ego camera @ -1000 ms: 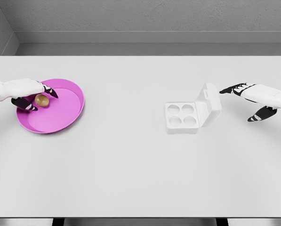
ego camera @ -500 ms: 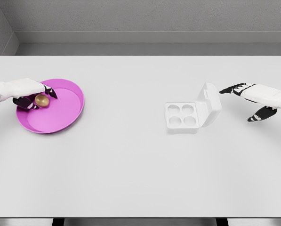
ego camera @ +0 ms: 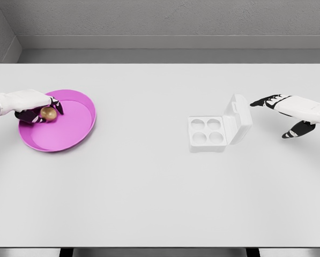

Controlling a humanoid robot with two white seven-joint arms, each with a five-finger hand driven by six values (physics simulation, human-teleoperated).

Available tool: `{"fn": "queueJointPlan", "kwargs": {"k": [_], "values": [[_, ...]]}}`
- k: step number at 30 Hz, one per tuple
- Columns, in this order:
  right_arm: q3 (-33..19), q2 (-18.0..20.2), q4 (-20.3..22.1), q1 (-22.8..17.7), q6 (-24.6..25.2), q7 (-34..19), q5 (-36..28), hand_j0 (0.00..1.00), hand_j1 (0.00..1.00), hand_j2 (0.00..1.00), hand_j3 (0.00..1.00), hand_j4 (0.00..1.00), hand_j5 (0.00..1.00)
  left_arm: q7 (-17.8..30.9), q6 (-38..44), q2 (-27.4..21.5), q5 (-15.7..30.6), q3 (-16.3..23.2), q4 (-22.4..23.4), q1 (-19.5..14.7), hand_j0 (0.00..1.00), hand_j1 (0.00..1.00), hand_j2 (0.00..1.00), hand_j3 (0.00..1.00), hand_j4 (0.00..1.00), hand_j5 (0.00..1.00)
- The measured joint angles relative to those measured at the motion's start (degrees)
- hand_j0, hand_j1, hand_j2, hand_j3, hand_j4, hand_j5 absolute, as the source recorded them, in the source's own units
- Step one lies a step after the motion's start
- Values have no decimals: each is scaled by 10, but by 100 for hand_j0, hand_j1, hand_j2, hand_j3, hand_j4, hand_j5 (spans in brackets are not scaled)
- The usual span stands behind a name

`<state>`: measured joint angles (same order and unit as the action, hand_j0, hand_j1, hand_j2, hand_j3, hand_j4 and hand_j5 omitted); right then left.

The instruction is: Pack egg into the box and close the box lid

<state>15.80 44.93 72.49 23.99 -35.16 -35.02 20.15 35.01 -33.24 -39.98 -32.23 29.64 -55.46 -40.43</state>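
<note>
Egg [ego camera: 47, 113]: we are closing left-hand [ego camera: 31, 103] fingers around it over the magenta plate [ego camera: 74, 128] | right hand [ego camera: 295, 113] fingers spread beside the open egg box [ego camera: 218, 129]

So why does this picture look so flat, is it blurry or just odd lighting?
Head view: sharp all over, no blur or glare. The light is soft and even, so the pink plate and the egg box cast only faint shadows on the white table. It is a simulator's render.

Plate [ego camera: 74, 134] near the table's [ego camera: 149, 203] left edge, egg [ego camera: 48, 113] in the plate's left part, open box [ego camera: 213, 131] right of centre, lid [ego camera: 239, 120] raised on its right side
</note>
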Motion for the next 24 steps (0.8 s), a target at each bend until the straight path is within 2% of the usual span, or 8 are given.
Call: {"fn": "queueJointPlan", "kwargs": {"k": [11,21,24], "values": [[0,0,0,0,0,0,0,100,100,100,100,100,100,-1,1,0,0,-1,-1,1,40,40,40,40,40,40],[0,0,-1,0,0,0,0,100,100,100,100,100,100,0,-2,4,0,-16,-10,1,37,37,37,37,37,37],[0,0,0,0,0,0,0,100,100,100,100,100,100,0,-3,8,0,-26,-26,5,36,36,36,36,36,36]]}}
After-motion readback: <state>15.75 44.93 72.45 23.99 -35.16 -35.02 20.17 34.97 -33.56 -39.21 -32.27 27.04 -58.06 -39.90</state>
